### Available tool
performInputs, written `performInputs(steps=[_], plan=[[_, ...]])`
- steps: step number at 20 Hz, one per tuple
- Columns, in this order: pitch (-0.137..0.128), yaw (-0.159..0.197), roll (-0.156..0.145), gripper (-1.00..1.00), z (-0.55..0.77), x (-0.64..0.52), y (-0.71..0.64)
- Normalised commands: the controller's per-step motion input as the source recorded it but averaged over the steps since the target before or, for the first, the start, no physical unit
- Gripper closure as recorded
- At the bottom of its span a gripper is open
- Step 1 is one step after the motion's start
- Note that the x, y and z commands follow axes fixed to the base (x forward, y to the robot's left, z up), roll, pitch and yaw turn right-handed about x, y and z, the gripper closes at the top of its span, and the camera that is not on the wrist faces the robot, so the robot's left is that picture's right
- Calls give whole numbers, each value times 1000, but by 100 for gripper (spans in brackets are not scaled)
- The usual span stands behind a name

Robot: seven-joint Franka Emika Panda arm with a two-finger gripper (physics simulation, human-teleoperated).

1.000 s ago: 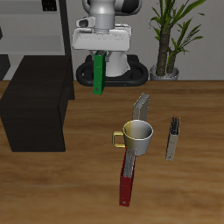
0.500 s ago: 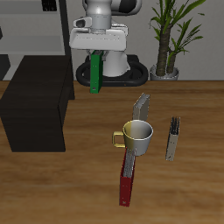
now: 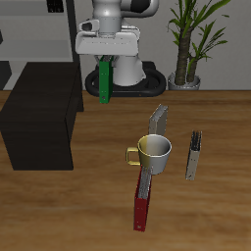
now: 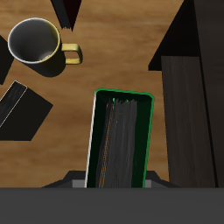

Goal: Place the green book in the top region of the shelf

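Two fingers (image 3: 105, 62) clamp green book (image 3: 106, 81) top; book hangs upright, airborne beside shelf (image 3: 39, 113).

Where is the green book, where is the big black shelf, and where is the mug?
green book (image 3: 106, 80): exterior view, on its green cover, hanging under the gripper.
shelf (image 3: 39, 103): exterior view, on its flat black top.
mug (image 3: 155, 154): exterior view, on its pale outer wall below the rim.

The gripper (image 3: 106, 61) holds the green book (image 3: 106, 81) up high, hanging straight down, near the black shelf (image 3: 39, 113). A mug (image 3: 153, 152) sits on the surface (image 3: 216, 211).
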Motion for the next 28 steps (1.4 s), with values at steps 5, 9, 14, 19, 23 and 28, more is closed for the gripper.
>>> performInputs(steps=[5, 9, 14, 19, 23, 28], plan=[[-19, -16, -67, 100, -17, -29, -211], [-58, 49, -95, 100, 102, 33, -25], [14, 103, -81, 100, -79, 147, 338], [-3, 119, -59, 100, -129, 156, 198], [-6, 162, -87, 100, -290, 220, 83], [11, 71, -82, 100, -263, 89, -13]])
